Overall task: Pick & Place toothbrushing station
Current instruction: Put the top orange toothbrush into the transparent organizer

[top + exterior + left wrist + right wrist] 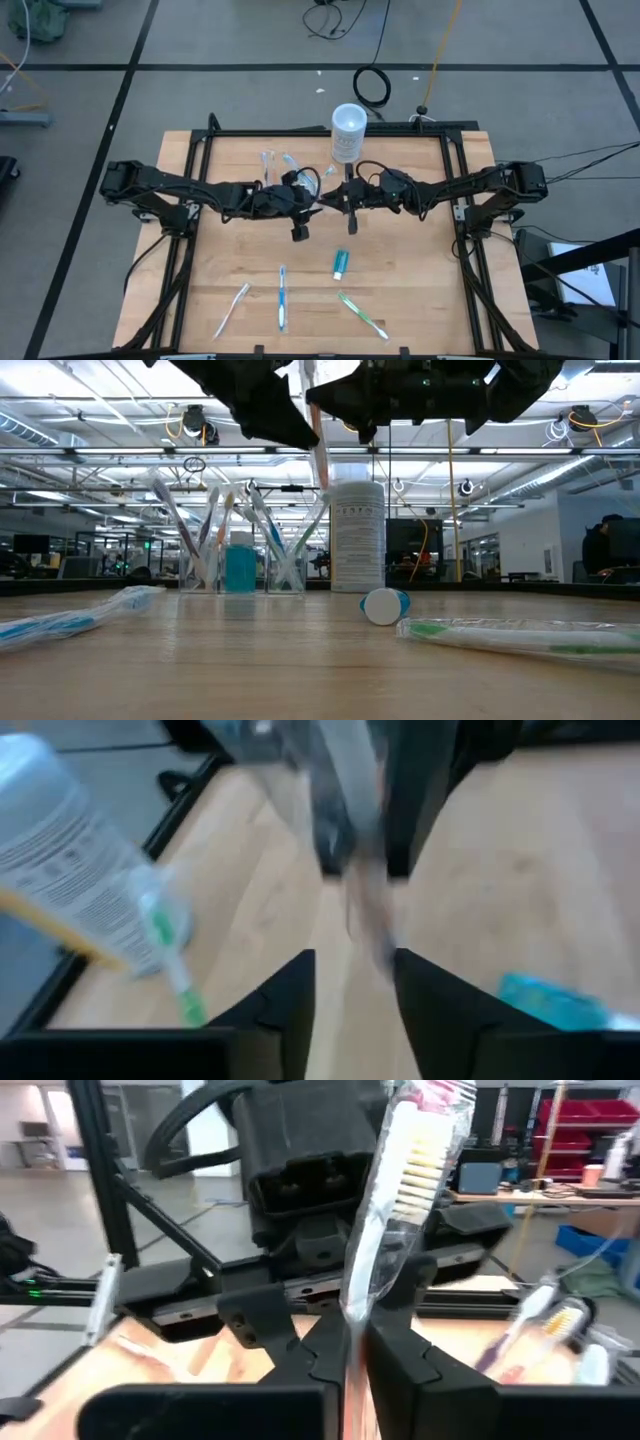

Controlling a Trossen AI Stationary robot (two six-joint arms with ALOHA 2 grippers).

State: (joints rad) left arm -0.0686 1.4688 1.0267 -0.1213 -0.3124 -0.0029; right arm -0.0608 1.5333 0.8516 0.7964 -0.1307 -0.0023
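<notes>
My right gripper (345, 1342) is clamped on a wrapped toothbrush (400, 1190) standing up between its fingers, my left gripper (352, 982) hangs open just opposite, and the toothbrushing station (279, 165) sits just beyond both.

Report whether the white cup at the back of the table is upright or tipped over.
Upright. The low view shows the white cup standing on its base beside the clear holder; the high view looks down on its round top.
</notes>
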